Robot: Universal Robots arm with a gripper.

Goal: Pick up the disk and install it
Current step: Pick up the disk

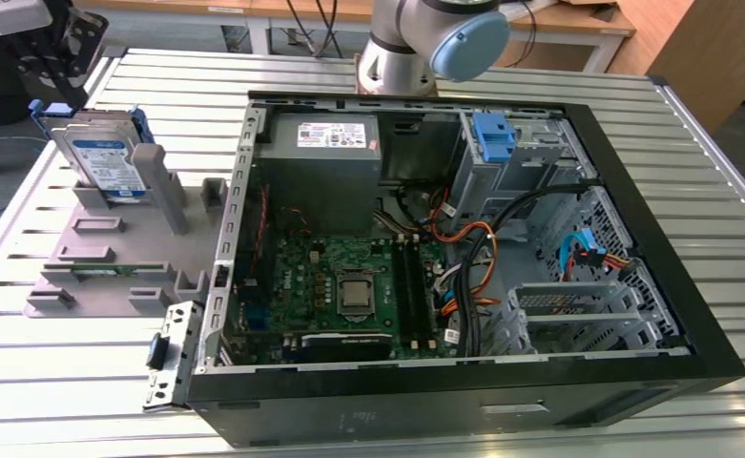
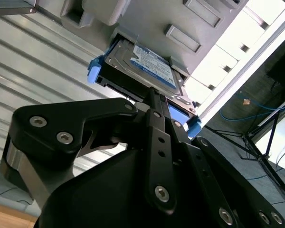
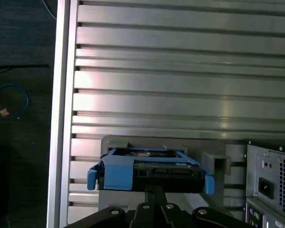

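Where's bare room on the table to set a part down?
Slats at the exterior view's lower left, bordered by fixture and case. Also slats between fixture and arm base. Crowded: case interior, cables, disk slot.

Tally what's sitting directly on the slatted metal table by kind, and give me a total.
Grey holder fixture: 1
Open computer case: 1
Total: 2
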